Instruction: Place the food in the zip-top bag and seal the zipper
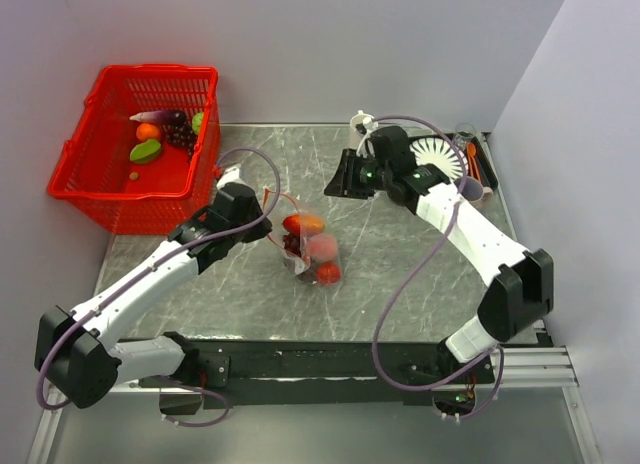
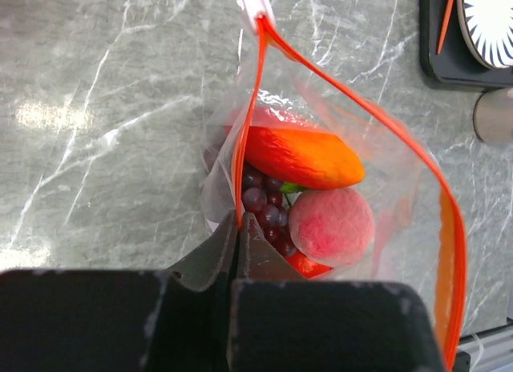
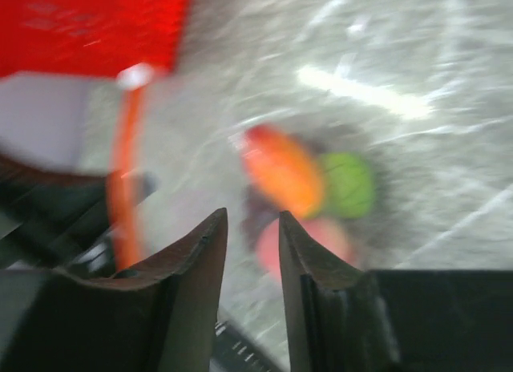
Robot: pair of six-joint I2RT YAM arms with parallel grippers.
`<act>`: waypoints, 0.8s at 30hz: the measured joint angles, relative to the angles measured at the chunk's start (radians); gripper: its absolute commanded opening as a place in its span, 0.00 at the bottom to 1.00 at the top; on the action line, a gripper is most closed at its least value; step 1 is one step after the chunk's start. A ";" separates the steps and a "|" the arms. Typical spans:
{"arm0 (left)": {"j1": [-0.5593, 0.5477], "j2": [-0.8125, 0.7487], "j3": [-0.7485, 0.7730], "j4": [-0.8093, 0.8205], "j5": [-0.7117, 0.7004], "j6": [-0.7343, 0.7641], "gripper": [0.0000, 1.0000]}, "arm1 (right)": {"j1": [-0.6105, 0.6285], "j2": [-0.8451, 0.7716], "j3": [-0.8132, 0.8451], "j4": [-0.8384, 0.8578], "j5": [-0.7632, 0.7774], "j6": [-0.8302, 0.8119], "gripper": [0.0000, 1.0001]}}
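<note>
The clear zip-top bag lies mid-table with an orange-red fruit, a pink peach and dark grapes inside. Its red-orange zipper gapes open in a loop. My left gripper is shut on the near zipper strip at the bag's mouth; it also shows in the top view. My right gripper is open and empty, in the air to the right of the bag, and shows in the top view. The right wrist view is blurred; the bag's food lies beyond its fingers.
A red mesh basket with several pieces of food stands at the far left. A black tray with a striped plate and orange cutlery sits at the far right. White walls enclose the table.
</note>
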 measured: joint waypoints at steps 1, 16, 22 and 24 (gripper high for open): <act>0.004 -0.003 -0.004 0.000 0.005 0.000 0.01 | 0.006 0.017 0.004 -0.001 0.041 -0.009 0.30; 0.020 -0.036 -0.028 0.002 0.013 0.006 0.01 | 0.183 0.095 -0.124 0.007 0.229 0.005 0.00; 0.024 -0.071 -0.049 0.015 0.015 0.013 0.01 | 0.307 0.088 -0.185 0.095 0.206 0.038 0.00; 0.025 -0.103 -0.078 0.038 0.015 0.016 0.01 | 0.312 0.071 -0.185 0.111 0.186 0.037 0.00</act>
